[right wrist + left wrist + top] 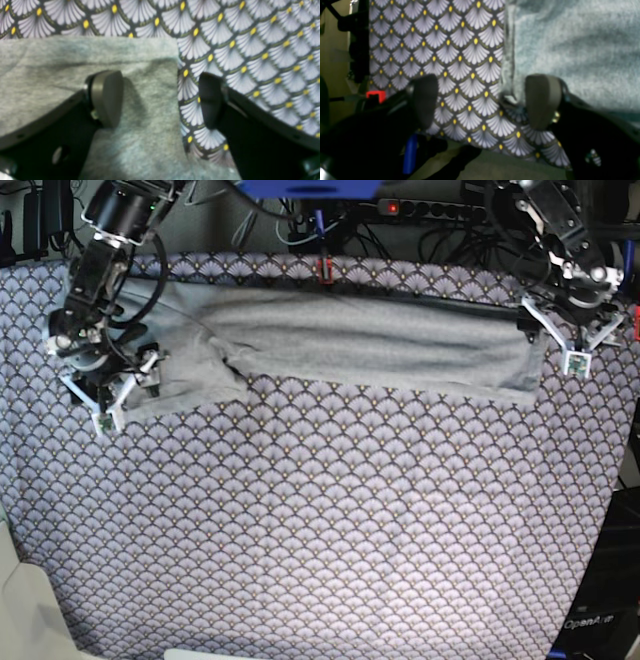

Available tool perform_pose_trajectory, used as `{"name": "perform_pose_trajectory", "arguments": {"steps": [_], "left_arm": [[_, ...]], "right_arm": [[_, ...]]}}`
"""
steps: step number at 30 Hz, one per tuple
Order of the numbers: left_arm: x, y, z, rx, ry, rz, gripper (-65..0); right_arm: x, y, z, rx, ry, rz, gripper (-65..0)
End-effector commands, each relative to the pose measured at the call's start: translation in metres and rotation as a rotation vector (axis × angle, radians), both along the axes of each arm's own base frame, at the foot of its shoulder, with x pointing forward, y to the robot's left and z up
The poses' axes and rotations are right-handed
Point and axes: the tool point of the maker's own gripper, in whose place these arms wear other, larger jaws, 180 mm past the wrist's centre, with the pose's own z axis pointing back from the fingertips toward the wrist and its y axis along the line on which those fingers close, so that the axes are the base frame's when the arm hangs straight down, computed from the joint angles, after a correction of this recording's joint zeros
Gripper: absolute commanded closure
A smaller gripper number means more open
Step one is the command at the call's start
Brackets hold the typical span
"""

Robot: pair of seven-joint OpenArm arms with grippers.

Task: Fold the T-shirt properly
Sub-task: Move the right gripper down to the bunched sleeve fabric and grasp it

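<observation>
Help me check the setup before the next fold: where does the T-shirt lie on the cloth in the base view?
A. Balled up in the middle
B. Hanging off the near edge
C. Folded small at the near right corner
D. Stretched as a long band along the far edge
D: the T-shirt spans the far part of the tablecloth between the two arms, and the near part carries none of it.

The base camera looked straight down from high above the table [320,560]. Each wrist camera sat close behind its claw, sharing the T-shirt [370,340] edges.
</observation>
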Motion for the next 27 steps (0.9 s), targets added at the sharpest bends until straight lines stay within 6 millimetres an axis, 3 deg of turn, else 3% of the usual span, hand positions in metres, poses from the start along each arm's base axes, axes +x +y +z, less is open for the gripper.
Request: {"name": "perform_pose_trajectory", "arguments": {"steps": [1,13,20,23,27], "left_arm": [[0.006,0.004,0.010,0.019,-0.036,-0.004,-52.9],[0.007,0.004,0.010,0.019,-0.036,-0.005,-52.9],[0.007,0.004,0.010,0.019,-0.036,-0.005,-52.9],[0.007,0.004,0.010,0.019,-0.036,-0.005,-52.9],[0.007,0.004,0.010,0.019,-0.036,-0.005,-52.9]], "right_arm": [[0.015,-0.006,0.014,-0.002,-0.054,-0.004,-47.3],[0.021,0.003,0.001,0.049,-0.024,-0.007,-45.6],[0.016,0.015,-0.006,0.080,-0.012,-0.012,-34.0],[0.005,0.018,-0.015,0.084,0.015,-0.007,-27.4],[0.001,0.019,-0.018,0.088,0.025,-0.007,-14.4]]}}
